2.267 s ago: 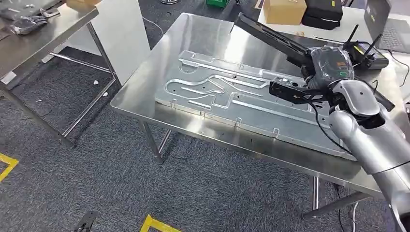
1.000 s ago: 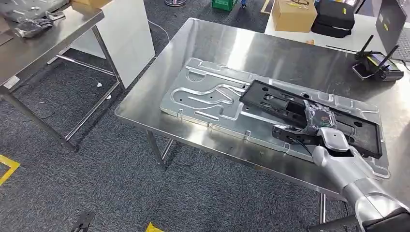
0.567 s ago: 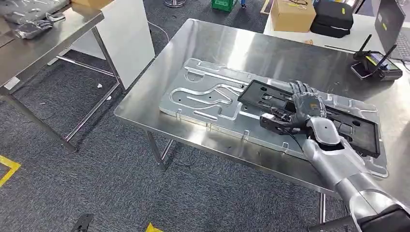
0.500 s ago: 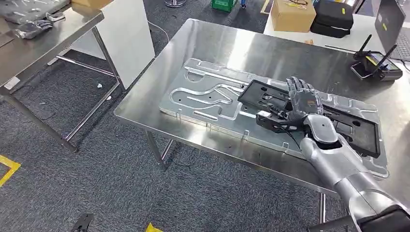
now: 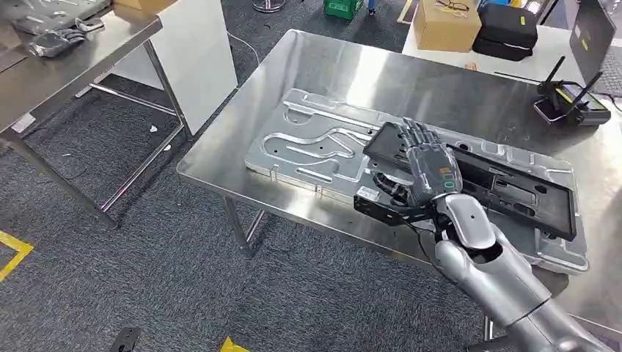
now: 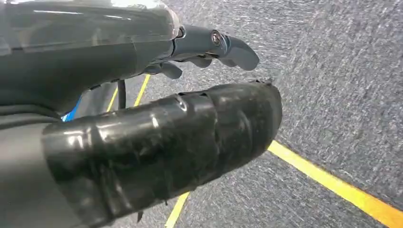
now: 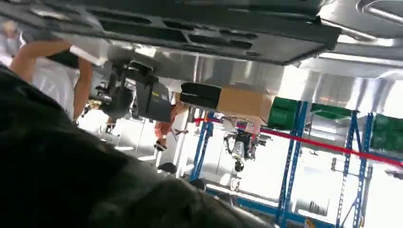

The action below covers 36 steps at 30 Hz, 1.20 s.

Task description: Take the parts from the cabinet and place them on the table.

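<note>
The black frame part (image 5: 506, 192) is seen laid flat on the embossed metal plate (image 5: 308, 143) on the steel table (image 5: 352, 66), nothing being held by the spread fingers (image 5: 418, 136) of the right hand (image 5: 429, 165), so this placement is judged done.

A flat black plastic frame part (image 5: 506, 192) lies on a shiny silver embossed metal plate (image 5: 315, 143); at two o'clock, a tan cardboard box (image 5: 442, 25).
</note>
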Tool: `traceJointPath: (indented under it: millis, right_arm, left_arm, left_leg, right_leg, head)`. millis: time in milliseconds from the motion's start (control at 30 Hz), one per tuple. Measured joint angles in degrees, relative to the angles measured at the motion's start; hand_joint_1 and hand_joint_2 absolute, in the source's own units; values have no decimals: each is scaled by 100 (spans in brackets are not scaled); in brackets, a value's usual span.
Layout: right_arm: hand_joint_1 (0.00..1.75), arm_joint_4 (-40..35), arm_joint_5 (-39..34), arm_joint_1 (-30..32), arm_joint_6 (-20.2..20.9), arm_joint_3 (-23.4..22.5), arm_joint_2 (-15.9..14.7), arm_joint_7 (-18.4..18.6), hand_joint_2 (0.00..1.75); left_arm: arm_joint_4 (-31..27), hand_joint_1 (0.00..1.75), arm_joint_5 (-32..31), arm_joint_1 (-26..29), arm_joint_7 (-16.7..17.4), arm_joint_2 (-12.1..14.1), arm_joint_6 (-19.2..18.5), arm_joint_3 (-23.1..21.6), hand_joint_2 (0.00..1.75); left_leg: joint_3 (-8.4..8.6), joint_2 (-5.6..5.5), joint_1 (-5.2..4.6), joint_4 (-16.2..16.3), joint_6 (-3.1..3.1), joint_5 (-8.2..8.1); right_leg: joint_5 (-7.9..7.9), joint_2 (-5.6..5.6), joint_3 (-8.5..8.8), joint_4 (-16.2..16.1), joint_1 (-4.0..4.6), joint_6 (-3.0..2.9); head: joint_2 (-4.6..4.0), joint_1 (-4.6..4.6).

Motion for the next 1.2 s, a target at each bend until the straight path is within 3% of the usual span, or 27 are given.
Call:
traceJointPath:
  millis: [33, 67, 133, 167, 200, 233, 300, 333, 367, 400, 433, 500, 533, 567, 667, 700, 733, 767, 833, 867, 900, 933, 1000, 1033, 1067, 1167, 1200]
  right_arm:
    - [0, -179, 7, 127, -105, -20, -68, 20, 0]
    - [0, -359, 22, 266, -192, -43, -133, 41, 0]
    - [0, -662, 46, 647, -357, -138, -269, 74, 0]
    - [0, -874, 61, 932, -457, -210, -345, 87, 0]
    - [0, -1052, 74, 1203, -541, -282, -389, 105, 0]
    - [0, -1219, 81, 1500, -625, -381, -435, 120, 0]
    - [0, -1637, 159, 2304, -897, -720, -513, 122, 0]
    - [0, -1810, 210, 2702, -1007, -873, -544, 122, 0]
    - [0, -1978, 254, 3079, -1095, -986, -564, 120, 0]
    - [0, -2144, 269, 3442, -1167, -1091, -572, 120, 0]
    - [0, -2308, 284, 3746, -1228, -1200, -572, 120, 0]
    - [0, -2642, 280, 4254, -1315, -1423, -570, 135, 0]
    - [0, -2769, 262, 4455, -1351, -1519, -570, 153, 0]
    - [0, -2906, 242, 4623, -1383, -1626, -572, 175, 0]
    - [0, -3143, 194, 4948, -1390, -1760, -572, 190, 0]
    - [0, -3241, 94, 5046, -1392, -1814, -586, 236, 0]
    - [0, -3308, 14, 5136, -1405, -1872, -590, 264, 0]
    - [0, -3387, -69, 5252, -1435, -1945, -614, 312, 0]
    - [0, -3516, -235, 5501, -1494, -2076, -623, 408, 0]
    - [0, -3571, -348, 5624, -1492, -2129, -634, 448, 0]
    - [0, -3623, -481, 5735, -1484, -2197, -651, 487, 0]
    - [0, -3665, -558, 5811, -1479, -2260, -662, 496, 0]
    - [0, -3760, -623, 5908, -1477, -2391, -682, 498, 0]
    - [0, -3787, -636, 5925, -1475, -2437, -684, 498, 0]
    - [0, -3809, -678, 5952, -1464, -2474, -688, 498, 0]
    - [0, -3855, -865, 6058, -1392, -2618, -688, 529, 0]
    - [0, -3857, -931, 6095, -1372, -2666, -688, 529, 0]
  left_arm:
    - [0, 0, 0, 3, 7, -2, 9, 0, 0]
    - [0, 0, 0, 2, 13, -24, 11, 0, 0]
    - [0, 0, 2, 5, 24, -50, 13, 0, 0]
    - [0, 0, 4, 15, 33, -57, 15, 0, 0]
    - [-2, 0, 13, 28, 35, -57, 20, 2, 0]
    - [-2, 0, 24, 33, 35, -63, 33, 7, 0]
    - [-2, 0, 44, 35, 35, -74, 76, 15, 0]
    - [-2, 0, 44, 48, 35, -81, 100, 20, 0]
    - [-2, 0, 44, 64, 35, -87, 118, 28, 0]
    - [-2, 0, 37, 82, 35, -96, 129, 46, 0]
    - [-2, 0, 31, 90, 35, -103, 138, 57, 0]
    - [-4, 0, 22, 86, 35, -109, 153, 59, 0]
    - [-15, 0, 20, 88, 37, -103, 164, 59, 0]
    - [-20, 0, 17, 94, 37, -112, 175, 59, 0]
    - [-26, 0, 15, 97, 39, -114, 197, 61, 0]
    - [-26, 0, 2, 89, 41, -153, 203, 61, 0]
    - [-35, 0, -2, 71, 39, -153, 212, 63, 0]
    - [-39, 0, -22, 63, 39, -153, 223, 63, 0]
    - [-39, 0, -52, 64, 35, -157, 223, 66, 0]
    - [-39, 0, -61, 66, 28, -160, 221, 66, 0]
    - [-39, 0, -72, 62, 20, -160, 221, 66, 0]
    - [-39, 0, -83, 55, 15, -162, 218, 66, 0]
    - [-39, 0, -94, 38, 9, -175, 219, 66, 0]
    - [-39, 0, -94, 32, 4, -177, 218, 66, 0]
    - [-42, 0, -96, 21, 2, -179, 219, 66, 0]
    - [-42, 0, -103, 23, -31, -190, 212, 68, 0]
    - [-42, 0, -107, 30, -33, -190, 210, 68, 0]
  left_leg:
    - [-27, -10, -7, 5, -60, -1]
    - [-13, -13, -2, -1, -109, 13]
    - [-10, -21, -1, -15, -172, 51]
    - [-17, -35, 7, -23, -220, 67]
    - [-57, -12, 33, 43, -241, -52]
    - [-115, 0, 30, 227, -249, -285]
    - [-389, 3, 31, 1082, -265, -869]
    - [-514, 3, 27, 1505, -278, -1073]
    - [-555, 3, 27, 1765, -281, -1153]
    - [-447, 3, 26, 1704, -266, -1073]
    - [-227, 3, 21, 1397, -242, -901]
    - [411, -13, -25, 355, -143, -475]
    - [566, -22, -40, 62, -73, -558]
    - [648, -13, -65, -82, -85, -536]
    - [617, -14, -102, -132, -59, -410]
    - [696, 9, 0, -320, -6, -325]
    - [661, 29, -16, -351, 32, -287]
    - [627, 39, -17, -376, 81, -254]
    - [549, 47, -17, -328, 72, -240]
    - [498, 57, -17, -279, 71, -240]
    - [447, 63, -12, -220, 69, -242]
    - [401, 64, -5, -162, 59, -249]
    - [315, 63, 21, -32, 16, -278]
    - [269, 64, 20, 24, -15, -296]
    - [225, 69, -10, 68, -56, -283]
    - [219, 75, -6, 51, -177, -199]
    - [192, 75, 3, 68, -206, -231]
  right_leg:
    - [-128, 14, 93, -149, 59, -9]
    - [-23, 38, 65, -126, 97, -77]
    - [-43, 32, 55, -153, 120, -122]
    - [-9, 19, 52, -198, 119, -175]
    - [32, -12, 55, -243, 79, -237]
    - [64, -9, 41, -256, 85, -305]
    - [83, -70, -9, -252, 110, -340]
    - [93, -98, -38, -246, 129, -354]
    - [107, -104, -75, -229, 146, -362]
    - [117, -102, -112, -212, 157, -365]
    - [121, -97, -141, -195, 167, -361]
    - [122, -81, -162, -158, 180, -360]
    - [130, -82, -184, -154, 180, -345]
    - [163, -76, -189, -147, 183, -302]
    - [287, -41, -187, -259, 135, -168]
    - [212, -3, -218, -250, 142, -137]
    - [27, 6, -256, -133, 148, -117]
    - [-263, 11, -371, 207, 132, -100]
    - [-742, 8, -633, 1070, 103, -48]
    - [-845, 7, -704, 1400, 83, -20]
    - [-796, 4, -651, 1436, 59, 5]
    - [-647, 0, -479, 1207, 31, 27]
    - [-244, -5, 139, 214, -15, 60]
    - [-365, 3, 314, -132, -12, 62]
    - [-309, 24, 308, -137, 65, 3]
    - [-257, 33, 236, -105, 86, -101]
    - [-196, 38, 209, -160, 38, -184]
  head:
    - [0, 2]
    - [0, -11]
    - [0, -9]
    - [0, 2]
    - [0, -11]
    - [0, -22]
    - [0, -39]
    - [0, -37]
    - [0, -37]
    - [0, -37]
    - [0, -37]
    - [0, -39]
    - [0, -33]
    - [0, -30]
    - [2, -42]
    - [0, -39]
    - [0, -18]
    - [0, 2]
    - [0, 9]
    - [0, 11]
    - [0, 9]
    - [0, 11]
    - [0, 11]
    - [0, 9]
    - [0, 13]
    - [0, 2]
    - [0, 15]
